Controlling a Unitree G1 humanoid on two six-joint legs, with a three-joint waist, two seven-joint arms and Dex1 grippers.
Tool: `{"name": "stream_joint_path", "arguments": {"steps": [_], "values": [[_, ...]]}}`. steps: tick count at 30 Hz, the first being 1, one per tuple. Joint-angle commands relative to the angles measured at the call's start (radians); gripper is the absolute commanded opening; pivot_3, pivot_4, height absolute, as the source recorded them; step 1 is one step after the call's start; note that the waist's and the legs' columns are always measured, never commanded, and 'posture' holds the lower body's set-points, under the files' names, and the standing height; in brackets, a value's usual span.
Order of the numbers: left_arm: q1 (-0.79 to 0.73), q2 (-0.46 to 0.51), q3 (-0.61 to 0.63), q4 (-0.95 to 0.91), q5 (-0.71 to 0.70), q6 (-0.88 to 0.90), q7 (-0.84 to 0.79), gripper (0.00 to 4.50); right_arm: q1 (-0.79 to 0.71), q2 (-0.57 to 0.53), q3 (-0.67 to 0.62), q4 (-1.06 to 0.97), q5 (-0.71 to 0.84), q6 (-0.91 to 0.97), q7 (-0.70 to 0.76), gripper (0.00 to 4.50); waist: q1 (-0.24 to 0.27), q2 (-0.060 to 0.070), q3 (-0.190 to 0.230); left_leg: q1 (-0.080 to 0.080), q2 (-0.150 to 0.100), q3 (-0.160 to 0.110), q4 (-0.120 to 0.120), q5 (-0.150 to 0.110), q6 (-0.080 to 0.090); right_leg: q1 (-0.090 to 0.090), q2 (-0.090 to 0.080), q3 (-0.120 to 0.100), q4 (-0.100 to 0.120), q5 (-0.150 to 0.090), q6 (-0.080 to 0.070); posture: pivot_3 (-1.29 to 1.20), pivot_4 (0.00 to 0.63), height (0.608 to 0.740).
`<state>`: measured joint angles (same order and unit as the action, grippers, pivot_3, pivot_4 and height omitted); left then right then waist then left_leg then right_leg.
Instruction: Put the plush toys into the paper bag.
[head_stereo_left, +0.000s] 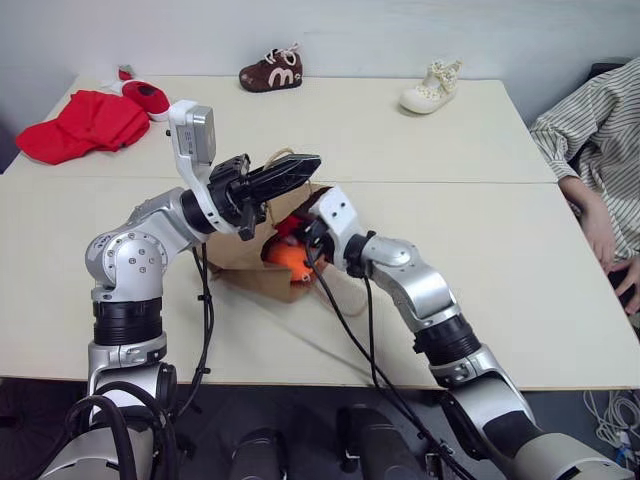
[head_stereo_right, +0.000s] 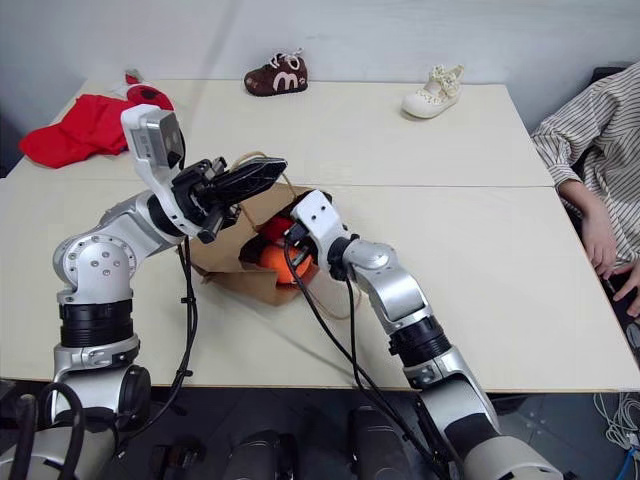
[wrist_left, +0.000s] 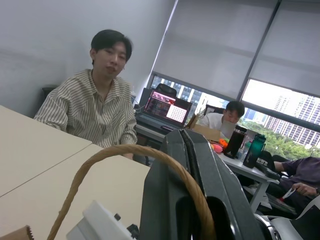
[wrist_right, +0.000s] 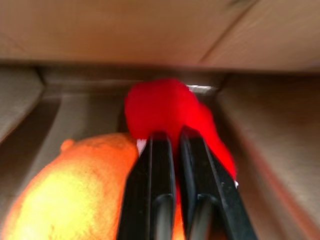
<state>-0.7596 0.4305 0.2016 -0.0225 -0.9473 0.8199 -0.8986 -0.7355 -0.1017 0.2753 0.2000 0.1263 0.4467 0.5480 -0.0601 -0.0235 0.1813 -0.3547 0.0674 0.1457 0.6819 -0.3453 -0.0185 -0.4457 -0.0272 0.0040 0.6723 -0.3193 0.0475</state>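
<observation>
Four views: head stereo pair plus two wrist cams.

Both eye views look forward and down from above over the table (head_stereo_left: 480, 300), sharing nearly the same scene: paper bag (head_stereo_left: 245, 262) at frame centre, brown shoe (head_stereo_left: 271, 70) and cream shoe (head_stereo_left: 431, 88) along the top edge, red cloth (head_stereo_left: 85, 125) upper left, person's striped sleeve (head_stereo_left: 590, 140) at right edge. Left wrist view looks up along the left gripper (wrist_left: 192, 190), close behind a bag handle (wrist_left: 125, 152), out toward a seated person (wrist_left: 97, 105) and windows. Right wrist view sits very close inside the bag, along the right gripper (wrist_right: 172, 145), facing the red toy (wrist_right: 165, 107) and orange toy (wrist_right: 75, 190).
</observation>
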Motion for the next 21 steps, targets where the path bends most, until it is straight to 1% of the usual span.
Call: {"name": "stream_joint_path", "arguments": {"steps": [1, 3, 4, 5, 6, 8, 9, 11, 14, 15, 17, 18, 19, 21], "values": [[-0.008, 0.005, 0.024, -0.013, -0.019, -0.016, -0.007, 0.0, -0.025, -0.001, -0.004, -0.019, -0.016, -0.065, 0.016, 1.57, 0.0, 0.0, 0.0, 0.0, 0.0, 0.0, 0.0, 0.0, 0.0, 0.0, 0.0, 0.0, 0.0, 0.0, 0.0, 0.0, 0.15, 0.74], [-0.001, 0.004, 0.031, -0.018, -0.02, -0.021, -0.001, 0.0, -0.019, -0.03, -0.037, -0.077, 0.037, -0.038, 0.079, 2.23, 0.0, 0.0, 0.0, 0.0, 0.0, 0.0, 0.0, 0.0, 0.0, 0.0, 0.0, 0.0, 0.0, 0.0, 0.0, 0.0, 0.15, 0.74], [0.003, 0.005, 0.034, -0.021, -0.018, -0.024, 0.0, 0.0, -0.013, -0.055, -0.056, -0.118, 0.08, -0.017, 0.134, 2.66, 0.0, 0.0, 0.0, 0.0, 0.0, 0.0, 0.0, 0.0, 0.0, 0.0, 0.0, 0.0, 0.0, 0.0, 0.0, 0.0, 0.15, 0.74], [0.006, 0.005, 0.035, -0.024, -0.016, -0.026, 0.001, 0.0, -0.009, -0.072, -0.067, -0.146, 0.11, -0.004, 0.171, 2.95, 0.001, 0.0, 0.0, 0.0, 0.0, 0.0, 0.0, 0.0, 0.0, 0.0, 0.0, 0.0, 0.0, 0.0, 0.0, 0.0, 0.15, 0.74], [0.01, 0.006, 0.037, -0.026, -0.015, -0.028, 0.002, 0.0, 0.0, -0.096, -0.09, -0.185, 0.158, 0.002, 0.22, 3.38, 0.002, 0.0, 0.0, 0.0, 0.0, 0.0, 0.0, 0.0, 0.0, 0.0, 0.0, 0.0, 0.0, 0.0, 0.0, 0.0, 0.15, 0.74], [0.016, 0.006, 0.04, -0.031, -0.015, -0.031, 0.004, 0.0, 0.023, -0.144, -0.142, -0.259, 0.262, 0.057, 0.297, 4.09, 0.004, 0.0, 0.0, -0.001, 0.0, -0.001, 0.0, 0.0, 0.0, 0.0, 0.0, -0.001, -0.001, 0.0, 0.0, 0.0, 0.15, 0.74], [0.02, 0.006, 0.041, -0.033, -0.014, -0.034, 0.006, 0.0, 0.04, -0.172, -0.172, -0.296, 0.319, 0.083, 0.339, 4.38, 0.005, 0.0, 0.0, -0.001, 0.0, -0.001, 0.0, 0.0, 0.0, 0.0, 0.0, -0.001, -0.001, 0.0, 0.0, 0.0, 0.15, 0.74], [0.026, 0.003, 0.04, -0.041, -0.014, -0.039, 0.011, 0.0, 0.079, -0.233, -0.223, -0.348, 0.405, 0.154, 0.388, 4.38, 0.008, 0.0, 0.0, -0.001, 0.0, -0.001, 0.0, 0.0, 0.0, 0.0, 0.0, -0.001, -0.001, 0.0, 0.0, 0.0, 0.15, 0.74], [0.034, 0.002, 0.04, -0.054, -0.017, -0.044, 0.017, 0.0, 0.135, -0.319, -0.267, -0.397, 0.481, 0.25, 0.414, 4.38, 0.008, 0.0, 0.0, -0.001, 0.0, -0.001, 0.0, -0.001, 0.001, 0.001, -0.001, -0.001, -0.002, 0.0, 0.0, 0.0, 0.15, 0.74], [0.04, 0.003, 0.042, -0.062, -0.021, -0.042, 0.017, 0.0, 0.178, -0.379, -0.278, -0.415, 0.504, 0.323, 0.423, 4.38, 0.008, 0.0, 0.0, -0.001, 0.0, -0.001, 0.0, -0.001, 0.001, 0.001, -0.001, -0.001, -0.002, 0.0, 0.0, 0.0, 0.15, 0.74], [0.052, 0.008, 0.041, -0.079, -0.027, -0.036, 0.016, 0.0, 0.258, -0.479, -0.266, -0.421, 0.489, 0.439, 0.395, 4.38, 0.008, 0.0, 0.0, 0.0, 0.0, -0.001, -0.001, -0.001, 0.001, 0.001, 0.0, -0.001, -0.003, 0.0, 0.0, 0.0, 0.15, 0.74], [0.056, 0.01, 0.041, -0.084, -0.028, -0.035, 0.016, 0.0, 0.281, -0.5, -0.247, -0.414, 0.474, 0.463, 0.375, 4.38, 0.009, 0.0, 0.0, 0.0, 0.0, -0.001, -0.002, -0.001, 0.001, 0.001, 0.0, -0.001, -0.004, 0.0, 0.0, 0.0, 0.15, 0.74], [0.059, 0.01, 0.04, -0.086, -0.029, -0.034, 0.015, 0.0, 0.293, -0.497, -0.232, -0.405, 0.463, 0.464, 0.356, 4.38, 0.01, 0.0, 0.0, -0.001, 0.0, -0.001, -0.002, -0.001, 0.001, 0.001, 0.0, -0.001, -0.005, 0.0, 0.0, 0.0, 0.15, 0.74], [0.059, 0.01, 0.038, -0.087, -0.028, -0.035, 0.017, 0.0, 0.297, -0.463, -0.214, -0.383, 0.458, 0.486, 0.313, 4.38, 0.001, -0.001, 0.0, -0.001, 0.0, -0.001, -0.002, -0.001, 0.001, 0.001, 0.0, 0.0, -0.004, 0.0, 0.0, 0.0, 0.15, 0.74]]}}
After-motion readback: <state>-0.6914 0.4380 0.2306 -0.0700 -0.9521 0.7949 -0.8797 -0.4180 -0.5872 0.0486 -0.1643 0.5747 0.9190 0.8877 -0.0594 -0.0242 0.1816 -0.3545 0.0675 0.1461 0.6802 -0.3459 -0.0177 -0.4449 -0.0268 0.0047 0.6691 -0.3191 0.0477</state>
